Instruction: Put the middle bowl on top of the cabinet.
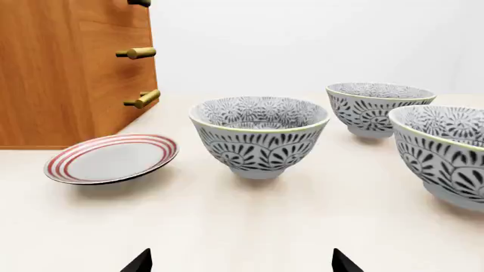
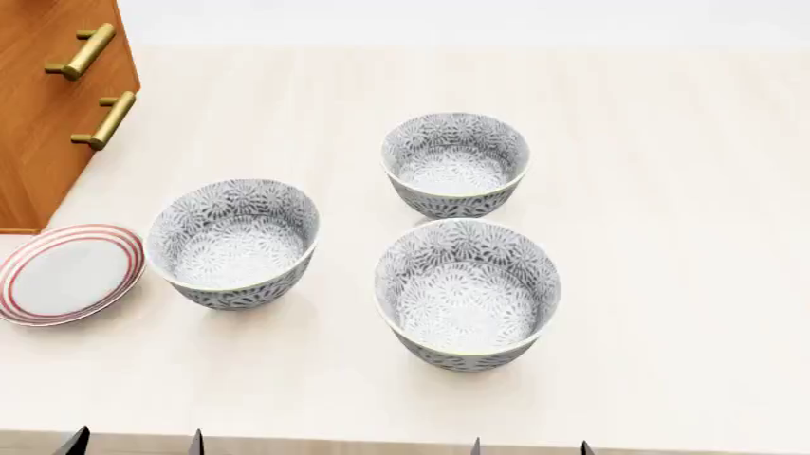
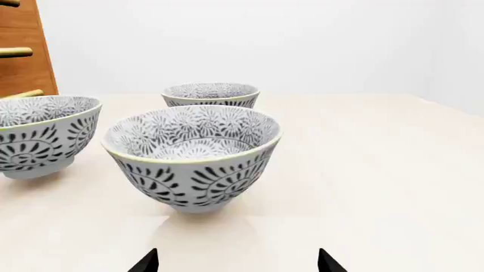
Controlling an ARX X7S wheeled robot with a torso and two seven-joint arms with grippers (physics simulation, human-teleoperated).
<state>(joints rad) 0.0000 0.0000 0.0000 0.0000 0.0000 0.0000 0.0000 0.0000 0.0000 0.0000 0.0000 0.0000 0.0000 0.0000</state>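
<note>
I have three deep round white ceramic bowls with dense grey-black floral patterning and thin pale yellow rims, standing upright in a triangle on the pale wooden counter (image 2: 684,190), none touching another. Which one counts as central is a close call. Left to right in the head view, the far bowl falls between the others only by a hair, so I take it as the middle bowl (image 2: 456,166). It stands well in from every counter edge, just behind the near bowl (image 2: 466,294), with a narrow gap between their rims. The left bowl (image 2: 234,242) sits apart from both, with a clear lane of bare counter between.

The tall orange-brown wooden cabinet (image 2: 51,114) with brass bar handles (image 2: 104,120) stands at the counter's left, its top out of view. A flat white plate with red rings (image 2: 70,273) lies just in front of it, near the left bowl and tilted up on one side.

To the right of the bowls the counter lies open all the way.

The left claw (image 1: 242,265) and the right claw (image 3: 234,263) both stand spread wide, holding nothing. Only their dark tips show, at the near counter edge, well short of the bowls.
</note>
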